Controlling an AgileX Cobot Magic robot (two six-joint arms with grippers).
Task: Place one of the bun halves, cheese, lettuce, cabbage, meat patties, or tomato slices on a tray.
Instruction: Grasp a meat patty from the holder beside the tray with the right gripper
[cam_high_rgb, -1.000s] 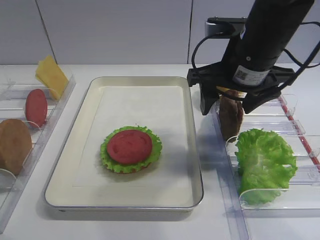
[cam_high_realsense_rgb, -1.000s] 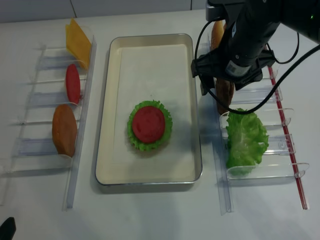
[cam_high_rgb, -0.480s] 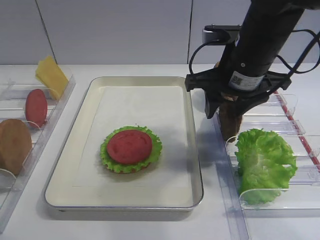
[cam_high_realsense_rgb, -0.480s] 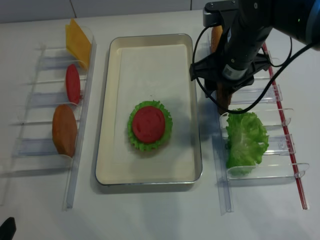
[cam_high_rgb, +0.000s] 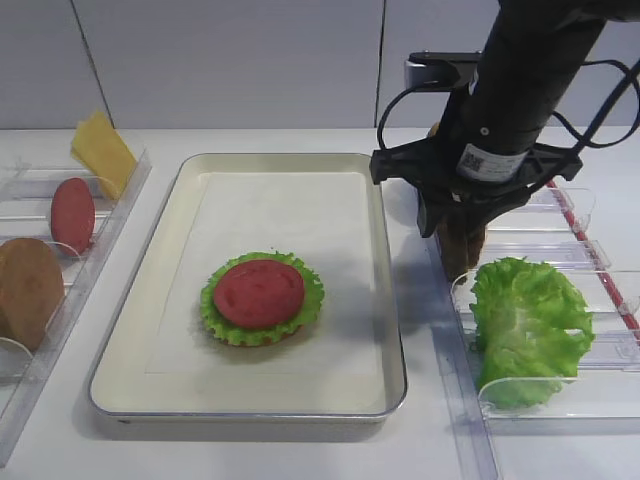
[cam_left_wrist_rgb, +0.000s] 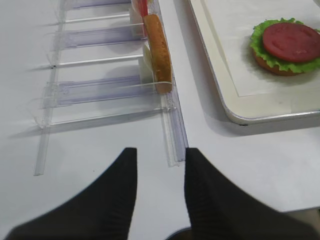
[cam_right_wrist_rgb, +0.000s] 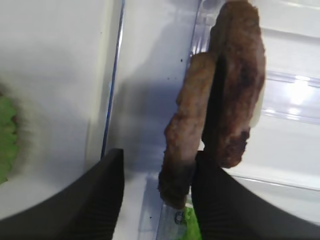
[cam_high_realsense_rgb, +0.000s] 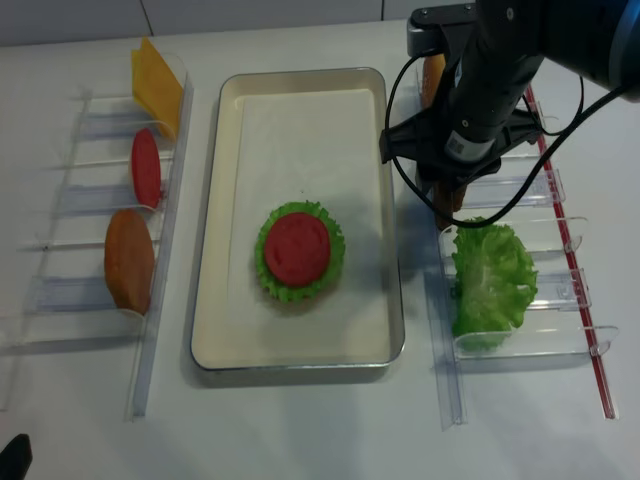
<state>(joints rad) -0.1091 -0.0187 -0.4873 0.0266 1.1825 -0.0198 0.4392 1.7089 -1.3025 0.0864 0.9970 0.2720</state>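
I was picking up a meat patty (cam_right_wrist_rgb: 187, 135) from the clear rack (cam_high_rgb: 590, 255) right of the tray (cam_high_rgb: 150, 300). My right gripper (cam_right_wrist_rgb: 157, 195) was squeezing in around the nearer patty, tighter than a second before and lower too. Next I needed a firm hold, then a lift straight up.

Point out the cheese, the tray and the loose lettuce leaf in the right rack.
cheese (cam_high_rgb: 101, 150), front high view, centre of the slice's face.
tray (cam_high_rgb: 392, 300), front high view, right rim.
lettuce leaf (cam_high_realsense_rgb: 490, 275), overhead view, middle of the leaf.
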